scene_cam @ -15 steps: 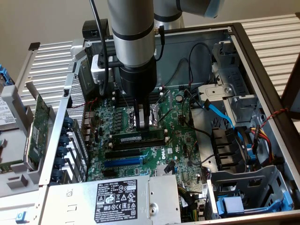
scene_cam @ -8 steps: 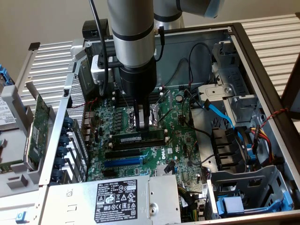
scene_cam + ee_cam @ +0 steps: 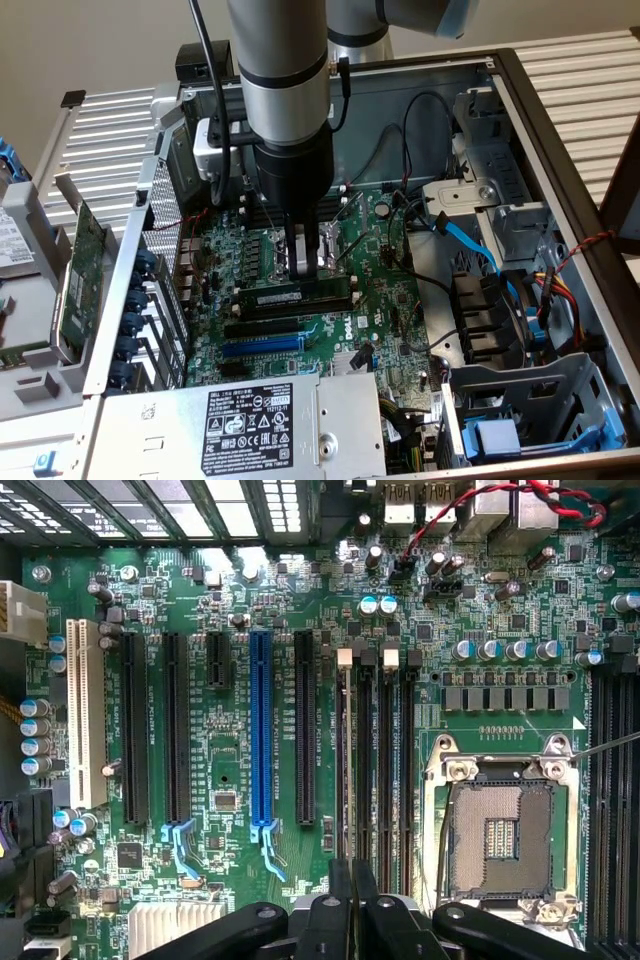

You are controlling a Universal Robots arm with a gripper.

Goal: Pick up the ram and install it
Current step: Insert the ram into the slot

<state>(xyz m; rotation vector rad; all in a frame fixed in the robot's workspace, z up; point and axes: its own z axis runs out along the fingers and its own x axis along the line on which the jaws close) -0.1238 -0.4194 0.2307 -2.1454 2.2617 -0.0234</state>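
Pincer: the pincer (image 3: 307, 268) is hanging from the arm (image 3: 278, 70) inside the open case (image 3: 560, 150), low over the motherboard (image 3: 390, 300). Its fingers are lying together with no gap showing between them.
Pincer, wrist view: the pincer (image 3: 351, 872) is showing as two dark tips pressed side by side, pointing along the black memory slots (image 3: 385, 750).
Ram: the ram (image 3: 295, 298) is lying lengthwise on the motherboard at about 6 o'clock from the fingertips in the exterior view, running 9 to 3 o'clock, with its white label strip facing the camera.
Grip: nothing is visibly sitting between the fingers. Whether the tips are touching the ram's upper edge is hard to make out, because the fingers are blocking that spot.
Ram, wrist view: it would be standing edge-on among the slots, and I cannot separate it from them.
Hidden: the arm is covering the board area at 12 o'clock of the ram in the exterior view. The CPU socket (image 3: 500, 835) is appearing clearly beside the slots from the wrist.
Cut off: the power supply (image 3: 250, 420) is running off the exterior view's edge at 6 o'clock, and the expansion card (image 3: 85, 270) is standing outside the case at 9 o'clock.
Blue slot: the blue slot (image 3: 262, 343) is lying at 6 o'clock of the ram, apart from it.
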